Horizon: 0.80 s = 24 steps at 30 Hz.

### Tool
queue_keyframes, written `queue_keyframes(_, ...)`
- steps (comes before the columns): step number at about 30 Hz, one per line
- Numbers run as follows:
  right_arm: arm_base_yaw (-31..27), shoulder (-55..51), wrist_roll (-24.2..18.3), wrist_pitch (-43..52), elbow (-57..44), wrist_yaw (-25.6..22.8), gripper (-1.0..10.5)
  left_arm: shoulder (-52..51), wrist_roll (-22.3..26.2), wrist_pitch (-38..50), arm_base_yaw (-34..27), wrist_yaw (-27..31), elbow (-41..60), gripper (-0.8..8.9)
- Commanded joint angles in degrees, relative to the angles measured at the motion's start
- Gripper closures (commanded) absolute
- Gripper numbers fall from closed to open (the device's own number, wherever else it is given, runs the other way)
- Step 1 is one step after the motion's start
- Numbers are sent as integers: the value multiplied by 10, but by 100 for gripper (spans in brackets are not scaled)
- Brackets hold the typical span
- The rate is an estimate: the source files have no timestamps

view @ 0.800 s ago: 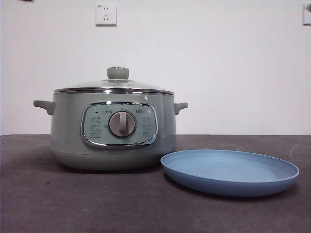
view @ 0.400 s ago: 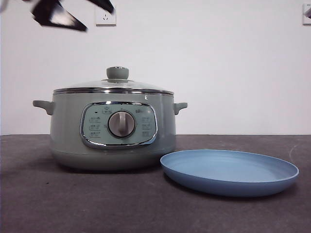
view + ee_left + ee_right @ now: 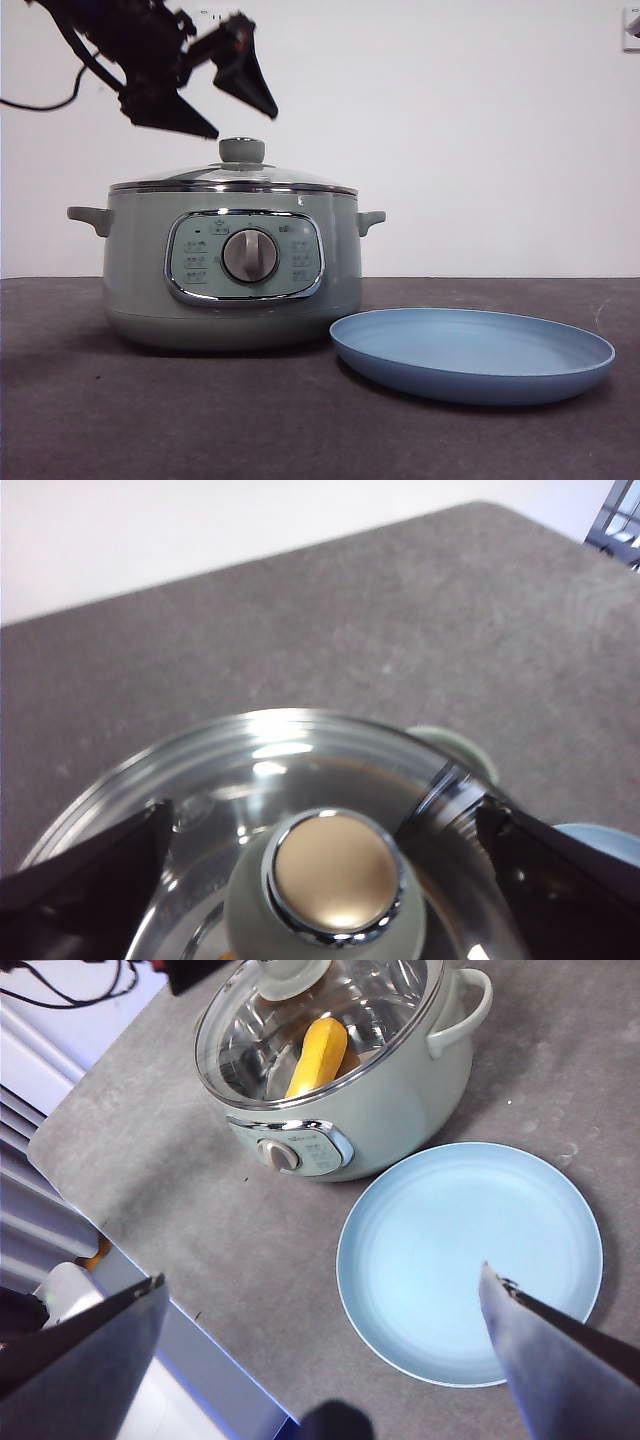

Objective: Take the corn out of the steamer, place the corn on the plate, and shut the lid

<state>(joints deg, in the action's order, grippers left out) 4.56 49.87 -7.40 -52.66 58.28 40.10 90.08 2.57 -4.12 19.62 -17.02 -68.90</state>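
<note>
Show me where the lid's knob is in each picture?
Front view: the knob tops the lid, just under the open left gripper.
Left wrist view: the knob sits low, between the jaws.
Right wrist view: the knob is cut by the top edge.
Shared landmark: the lid's chrome rim.

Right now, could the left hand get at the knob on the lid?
Probably yes. The left hand hangs open just above the lid's knob, one jaw to each side, with nothing between them. The lid sits shut on the steamer.
</note>
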Motion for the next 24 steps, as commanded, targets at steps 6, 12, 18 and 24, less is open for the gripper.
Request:
queue_keyframes(6, 2, 0, 1, 3, 1, 0, 380, 36, 7, 16, 17, 26, 1, 252)
queue_keyframes(12, 2, 0, 0, 4, 1, 0, 380, 36, 4, 9, 24, 51, 1, 261)
queue_keyframes(18, 2, 0, 0, 10, 1, 0, 380, 36, 2, -14, 25, 49, 1, 580)
queue_keyframes(24, 2, 0, 1, 12, 1, 0, 380, 36, -12, -15, 25, 48, 1, 784)
